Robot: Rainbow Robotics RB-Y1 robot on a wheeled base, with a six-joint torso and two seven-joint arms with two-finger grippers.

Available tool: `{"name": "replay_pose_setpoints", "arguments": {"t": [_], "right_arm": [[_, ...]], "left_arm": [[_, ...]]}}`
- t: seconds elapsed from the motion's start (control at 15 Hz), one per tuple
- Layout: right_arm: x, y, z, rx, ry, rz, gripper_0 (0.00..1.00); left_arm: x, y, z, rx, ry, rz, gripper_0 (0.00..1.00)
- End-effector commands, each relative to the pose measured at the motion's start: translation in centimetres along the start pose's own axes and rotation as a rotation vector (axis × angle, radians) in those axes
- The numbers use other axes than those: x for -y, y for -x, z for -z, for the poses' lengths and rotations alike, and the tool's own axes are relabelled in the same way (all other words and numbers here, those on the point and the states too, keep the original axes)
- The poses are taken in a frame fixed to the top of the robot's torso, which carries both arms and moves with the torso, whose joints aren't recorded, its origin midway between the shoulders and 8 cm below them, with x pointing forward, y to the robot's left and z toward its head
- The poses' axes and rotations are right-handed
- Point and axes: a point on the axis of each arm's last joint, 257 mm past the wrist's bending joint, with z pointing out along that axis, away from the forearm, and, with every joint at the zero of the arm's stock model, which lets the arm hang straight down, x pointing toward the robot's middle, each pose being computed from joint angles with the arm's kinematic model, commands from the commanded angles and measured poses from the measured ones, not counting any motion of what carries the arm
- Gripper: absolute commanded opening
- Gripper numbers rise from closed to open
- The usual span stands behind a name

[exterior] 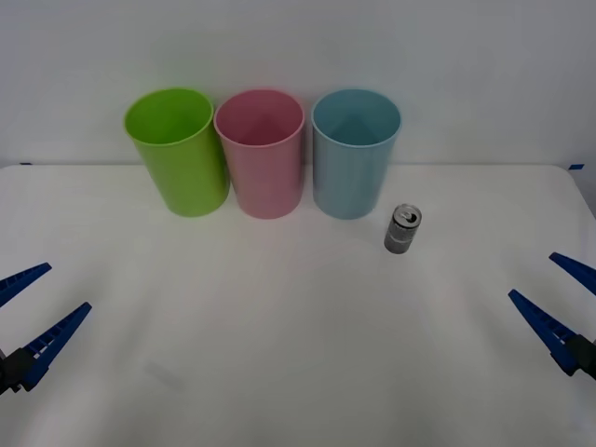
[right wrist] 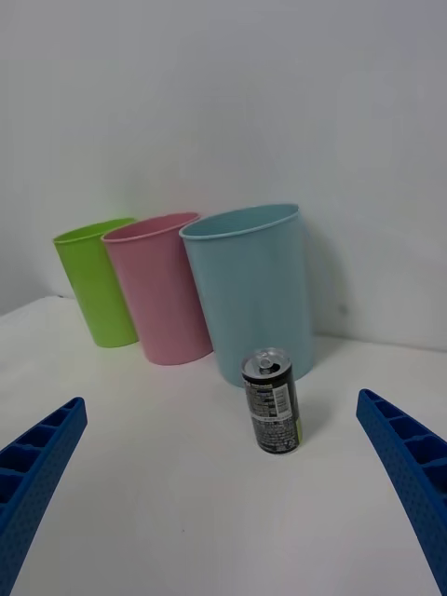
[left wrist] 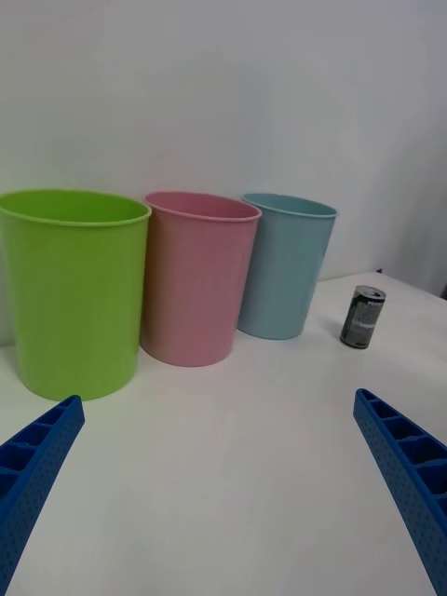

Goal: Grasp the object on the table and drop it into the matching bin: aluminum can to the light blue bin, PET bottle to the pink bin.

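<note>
A small silver-grey aluminum can [exterior: 403,229] [right wrist: 270,402] [left wrist: 361,318] stands upright on the white table [exterior: 298,354], just in front and to the right of the light blue bin [exterior: 355,153] [right wrist: 251,289] [left wrist: 284,265]. The pink bin [exterior: 262,152] [right wrist: 158,287] [left wrist: 197,277] stands to the left of the blue one. My right gripper [exterior: 551,298] [right wrist: 223,494] is open near the table's right front edge, well away from the can. At the left front edge my left gripper [exterior: 37,303] [left wrist: 219,484] is open and holds nothing.
A lime green bin [exterior: 177,149] [right wrist: 93,279] [left wrist: 70,289] stands at the left end of the row, along the back of the table against a white wall. Bare tabletop stretches between the grippers and the bins.
</note>
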Motion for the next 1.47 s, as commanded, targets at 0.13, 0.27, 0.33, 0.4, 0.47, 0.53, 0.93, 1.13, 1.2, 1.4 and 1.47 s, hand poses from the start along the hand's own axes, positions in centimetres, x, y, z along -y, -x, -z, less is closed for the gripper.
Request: {"name": "replay_pose_setpoints", "arguments": {"t": [0.13,0.27,0.33,0.4,0.47,0.53,0.93,1.13,1.2,1.4,1.47], "right_arm": [[0.4,-1.5,-1.7,-0.019,-0.035,-0.003,1.0],[0.3,-2.2,-2.5,-0.025,-0.049,0.008,1.0],[0.4,-2.6,-2.9,-0.031,-0.061,0.048,1.0],[0.6,-3.1,-3.2,-0.04,-0.077,0.082,1.0],[0.7,-3.7,-3.6,-0.047,-0.091,0.105,1.0],[0.7,-4.3,-4.0,-0.058,-0.096,0.122,1.0],[1.3,-8.4,-6.4,-0.101,-0.084,0.098,1.0],[1.4,-10.1,-8.1,-0.12,-0.086,0.081,1.0],[1.5,-10.6,-8.6,-0.122,-0.091,0.078,1.0],[1.9,-11.8,-10.6,-0.127,-0.123,0.089,1.0],[2.0,-12.0,-11.2,-0.131,-0.134,0.094,1.0]], "left_arm": [[0.0,0.0,0.0,0.0,0.0,0.0,1.0],[0.0,0.0,0.0,0.0,0.0,0.0,1.0],[0.0,0.0,0.0,0.0,0.0,0.0,1.0],[0.0,0.0,0.0,0.0,0.0,0.0,1.0],[0.0,0.0,0.0,0.0,0.0,0.0,1.0],[0.0,0.0,0.0,0.0,0.0,0.0,1.0],[0.0,0.0,0.0,0.0,0.0,0.0,1.0],[0.0,0.0,0.0,0.0,0.0,0.0,1.0],[0.0,0.0,0.0,0.0,0.0,0.0,1.0],[0.0,0.0,0.0,0.0,0.0,0.0,1.0],[0.0,0.0,0.0,0.0,0.0,0.0,1.0]]}}
